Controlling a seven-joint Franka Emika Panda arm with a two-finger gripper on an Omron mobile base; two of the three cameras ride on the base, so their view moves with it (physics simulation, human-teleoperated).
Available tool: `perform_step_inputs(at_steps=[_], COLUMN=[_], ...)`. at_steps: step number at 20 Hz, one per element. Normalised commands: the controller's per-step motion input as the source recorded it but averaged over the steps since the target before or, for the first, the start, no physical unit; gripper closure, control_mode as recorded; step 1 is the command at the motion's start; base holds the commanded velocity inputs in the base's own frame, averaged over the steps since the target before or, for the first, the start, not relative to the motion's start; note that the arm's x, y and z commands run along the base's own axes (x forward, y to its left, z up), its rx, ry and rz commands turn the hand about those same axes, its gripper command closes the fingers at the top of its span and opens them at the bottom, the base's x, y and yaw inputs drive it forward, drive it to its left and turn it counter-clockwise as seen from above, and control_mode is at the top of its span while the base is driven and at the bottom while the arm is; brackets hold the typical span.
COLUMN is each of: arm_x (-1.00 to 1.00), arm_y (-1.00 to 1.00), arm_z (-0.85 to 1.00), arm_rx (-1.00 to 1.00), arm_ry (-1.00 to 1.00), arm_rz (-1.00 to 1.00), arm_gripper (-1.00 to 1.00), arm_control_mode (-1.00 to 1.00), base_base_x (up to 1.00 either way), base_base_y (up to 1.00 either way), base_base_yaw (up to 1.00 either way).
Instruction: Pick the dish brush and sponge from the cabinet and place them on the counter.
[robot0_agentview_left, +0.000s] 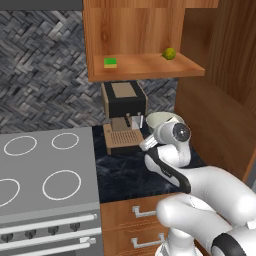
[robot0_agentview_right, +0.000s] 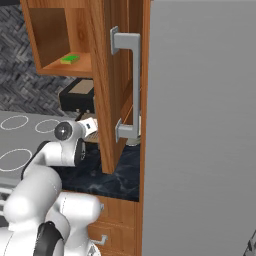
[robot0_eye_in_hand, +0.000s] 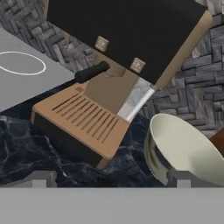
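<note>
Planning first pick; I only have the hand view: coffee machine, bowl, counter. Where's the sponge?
Observer: The flat green-and-yellow sponge lies on the shelf of the open brown wooden wall cabinet, above the coffee machine.
Operator: Anything else up there?
Observer: A round yellow-green fruit sits nearer the shelf's right end, apart from the sponge.
Operator: Door?
Observer: The panelled wooden door with its grey metal bar handle stands swung open to the arm's right.
</note>
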Motion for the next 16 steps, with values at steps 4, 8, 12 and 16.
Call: perform_step_inputs(at_steps=[4, 8, 12, 16], arm_x=[-0.01, 0.0, 0.0, 0.0], arm_y=[0.07, 0.04, 0.04, 0.03], arm_z=[0.19, 0.2, 0.17, 0.15], arm_rx=[0.0, 0.0, 0.0, 0.0], arm_ry=[-0.04, -0.02, -0.02, -0.02], arm_rz=[0.05, 0.03, 0.02, 0.02], arm_gripper=[-1.0, -1.0, -1.0, -1.0], arm_control_mode=[-1.0, -1.0, -1.0, -1.0], base_base_x=[0.0, 0.0, 0.0, 0.0], base_base_y=[0.0, 0.0, 0.0, 0.0], base_base_yaw=[0.0, 0.0, 0.0, 0.0])
